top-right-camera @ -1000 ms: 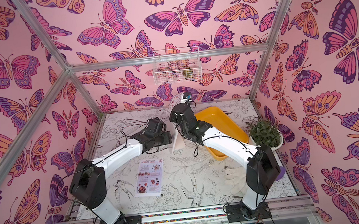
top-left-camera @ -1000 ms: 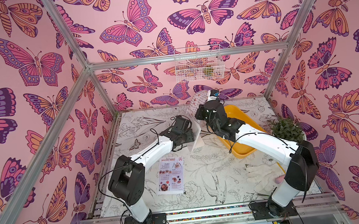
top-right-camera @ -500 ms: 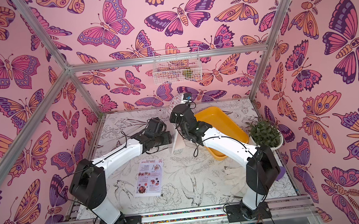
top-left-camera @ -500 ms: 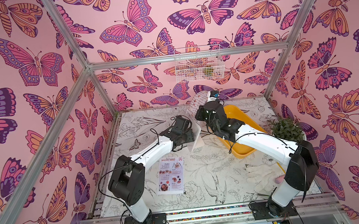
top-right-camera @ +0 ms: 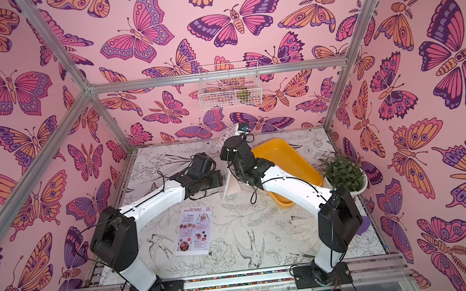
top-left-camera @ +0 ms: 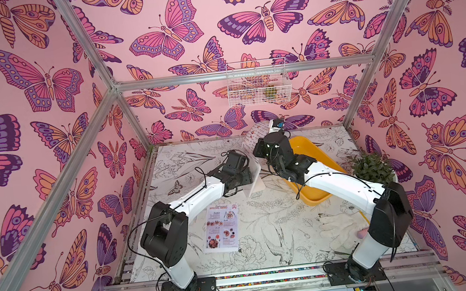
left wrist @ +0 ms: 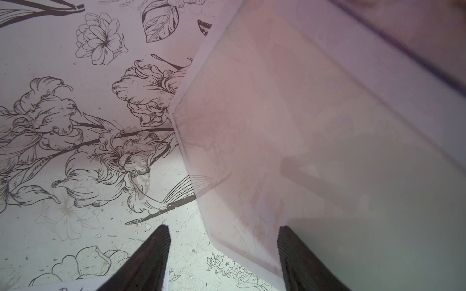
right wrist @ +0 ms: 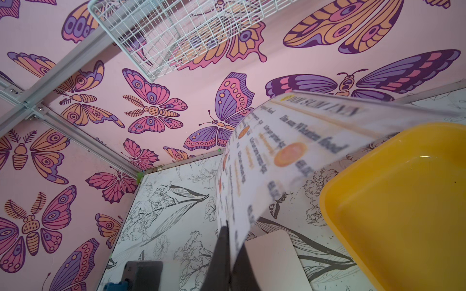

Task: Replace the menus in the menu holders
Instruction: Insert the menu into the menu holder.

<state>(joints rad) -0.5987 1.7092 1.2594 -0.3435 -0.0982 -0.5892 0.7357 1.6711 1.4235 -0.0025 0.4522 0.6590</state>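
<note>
Nothing moved — left tool (left wrist: 222, 228) part shut on holder (top-left-camera: 255, 179) | right tool (right wrist: 230, 241) pinches dim-sum menu (right wrist: 290, 151) | floral tabletop (top-left-camera: 262, 222), butterfly walls (top-left-camera: 186, 34)

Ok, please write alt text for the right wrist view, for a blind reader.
The shut right gripper holds a curled white "DIM SUM INN" menu against a pink butterfly wall. A yellow tray lies beside the menu, and a corner of the menu holder shows near the gripper.

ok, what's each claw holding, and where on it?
Right claw pinches the dim sum menu at the end opposite its heading. Left claw is part shut on the clear holder, holding it steady.
</note>
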